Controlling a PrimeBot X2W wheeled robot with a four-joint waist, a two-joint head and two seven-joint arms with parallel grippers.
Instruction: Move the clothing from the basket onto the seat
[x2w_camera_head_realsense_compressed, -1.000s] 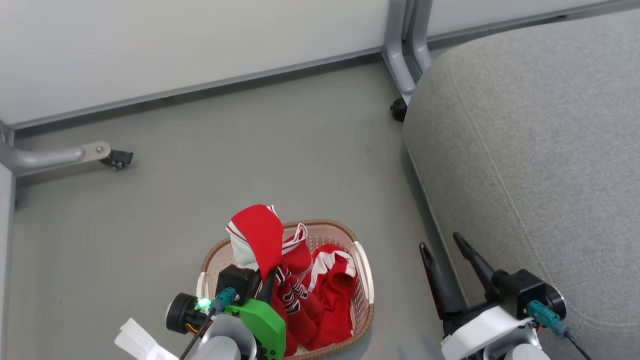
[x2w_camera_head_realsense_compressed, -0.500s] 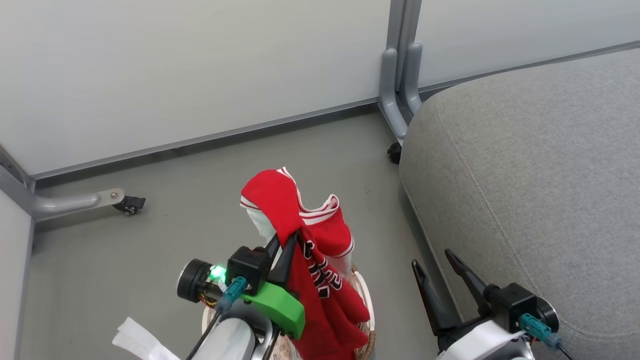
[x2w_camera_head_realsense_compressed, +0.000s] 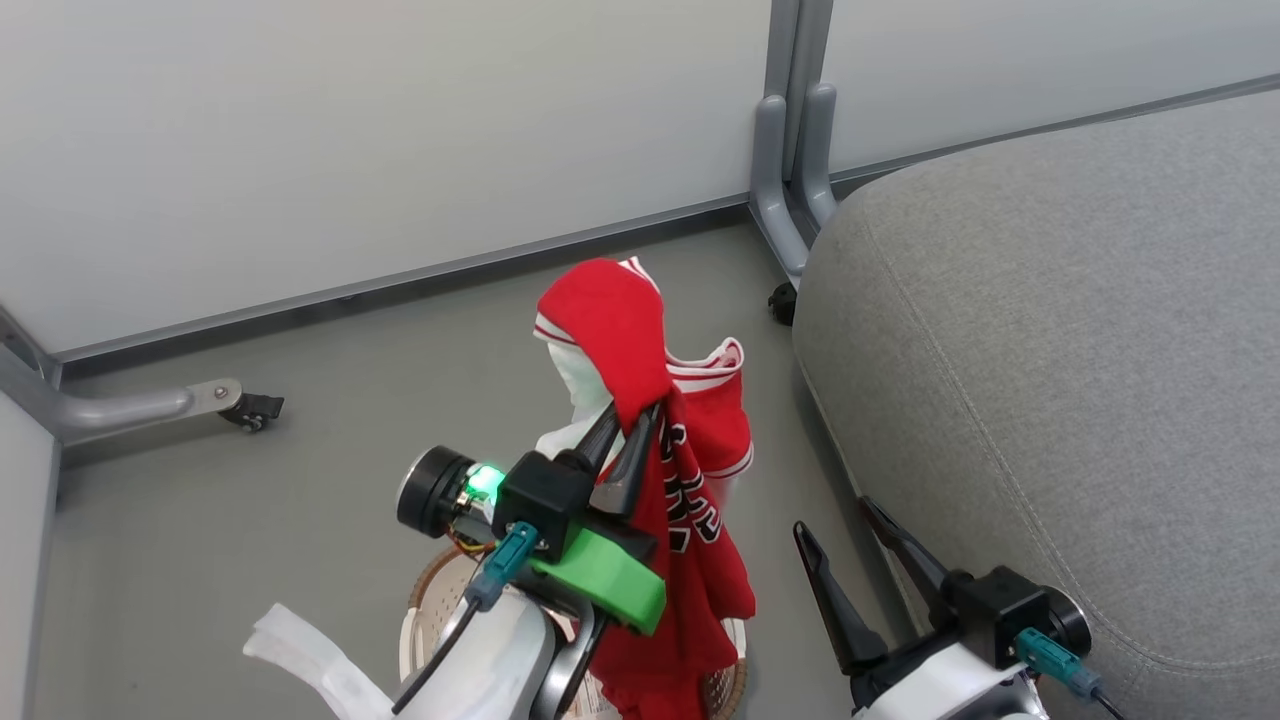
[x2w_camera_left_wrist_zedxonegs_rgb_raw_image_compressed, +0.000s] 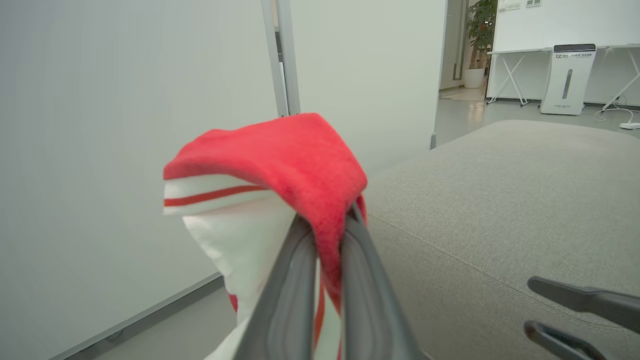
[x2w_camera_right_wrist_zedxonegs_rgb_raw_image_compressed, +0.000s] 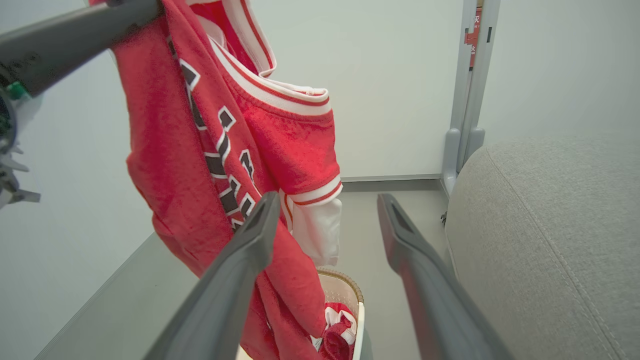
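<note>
One bright red garment (x2w_camera_head_realsense_compressed: 640, 350) with white trim and black lettering hangs from my left gripper (x2w_camera_head_realsense_compressed: 632, 425), which is shut on a fold of it (x2w_camera_left_wrist_zedxonegs_rgb_raw_image_compressed: 280, 155). Its lower end dangles over the cream basket (x2w_camera_head_realsense_compressed: 425, 600) with the brown rim. A second red garment (x2w_camera_right_wrist_zedxonegs_rgb_raw_image_compressed: 340, 325) lies inside the basket (x2w_camera_right_wrist_zedxonegs_rgb_raw_image_compressed: 345, 287). The grey seat (x2w_camera_head_realsense_compressed: 1050, 350) fills the right side, just right of the hanging garment. My right gripper (x2w_camera_head_realsense_compressed: 835, 517) stands open and empty between the basket and the seat's edge; in its own wrist view its gripper (x2w_camera_right_wrist_zedxonegs_rgb_raw_image_compressed: 328, 197) has the garment (x2w_camera_right_wrist_zedxonegs_rgb_raw_image_compressed: 220, 150) to the left.
White partition panels stand behind, on grey metal legs with casters (x2w_camera_head_realsense_compressed: 790, 200) (x2w_camera_head_realsense_compressed: 250, 408). Smooth grey floor (x2w_camera_head_realsense_compressed: 350, 380) surrounds the basket. A white strip (x2w_camera_head_realsense_compressed: 300, 650) hangs by my left forearm. Beyond the seat (x2w_camera_left_wrist_zedxonegs_rgb_raw_image_compressed: 500, 200) is an open room with a white appliance (x2w_camera_left_wrist_zedxonegs_rgb_raw_image_compressed: 567, 80).
My left gripper has risen and shifted right towards the seat, pulling the red garment up out of the basket. The head camera tilted up. The right gripper has stayed open.
</note>
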